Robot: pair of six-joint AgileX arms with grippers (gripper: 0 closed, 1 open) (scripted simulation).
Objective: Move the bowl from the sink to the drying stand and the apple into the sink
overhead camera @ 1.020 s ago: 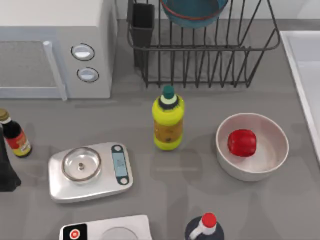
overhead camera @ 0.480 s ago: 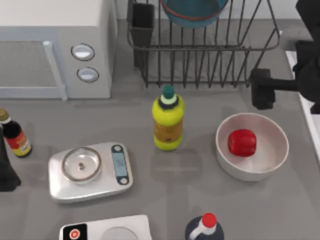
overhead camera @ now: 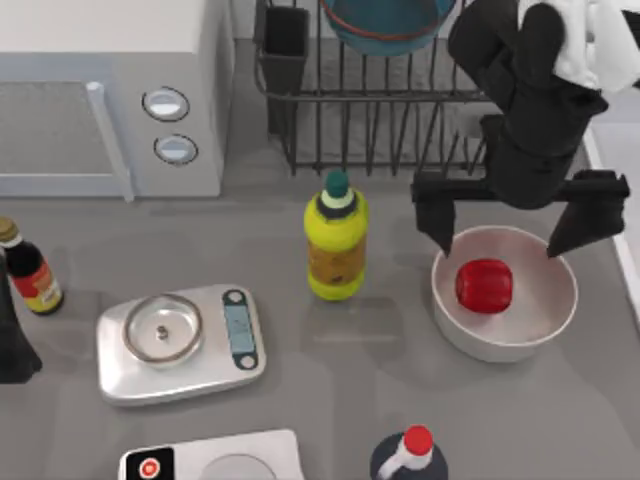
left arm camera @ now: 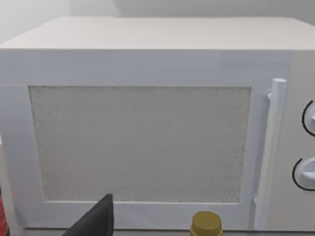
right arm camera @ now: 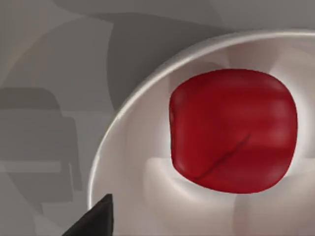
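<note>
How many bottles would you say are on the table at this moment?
3: a yellow bottle in the middle, in front of the drying stand; a small dark bottle at the left edge; a red-capped bottle at the front edge. Others may lie outside the view.

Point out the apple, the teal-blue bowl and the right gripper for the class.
apple (overhead camera: 484, 285), top view, middle of its red top.
teal-blue bowl (overhead camera: 385, 25), top view, its side in the rack.
right gripper (overhead camera: 510, 235), top view, midway between its open fingertips.

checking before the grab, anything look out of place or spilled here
Nothing spilled or tipped. One oddity: the apple sits inside a white bowl, not loose on the table. The right hand hangs open over it. The teal bowl stands in the drying stand.
</note>
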